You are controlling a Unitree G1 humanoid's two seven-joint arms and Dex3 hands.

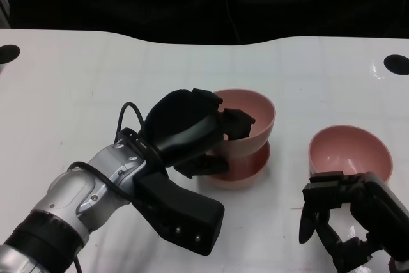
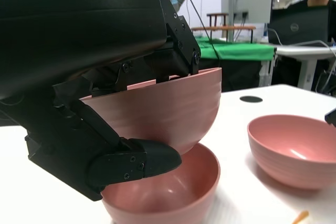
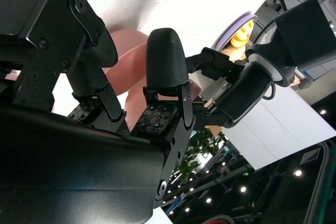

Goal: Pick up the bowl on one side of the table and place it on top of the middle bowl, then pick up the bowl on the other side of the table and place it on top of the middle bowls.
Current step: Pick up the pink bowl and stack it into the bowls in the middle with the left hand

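the left forearm (image 1: 83, 202) came up from the lower left of the head view toward the centre, and the left hand (image 1: 192, 133) sat over the near rim of the upper pink bowl (image 1: 252, 119). its fingers (image 1: 238, 123) hooked over the rim into the bowl while a lower digit (image 2: 139, 162) pressed the outer wall, so the hand gripped the bowl. that bowl was tilted and sat partly inside the middle bowl (image 1: 239, 171) at the centre of the frame; whether the two touched could not be told. the right hand (image 1: 345, 218) lay at the lower right, fingers barely spread and holding nothing, just below the third bowl (image 1: 349, 150), which stood upright on the white table (image 1: 83, 75) at right of centre.
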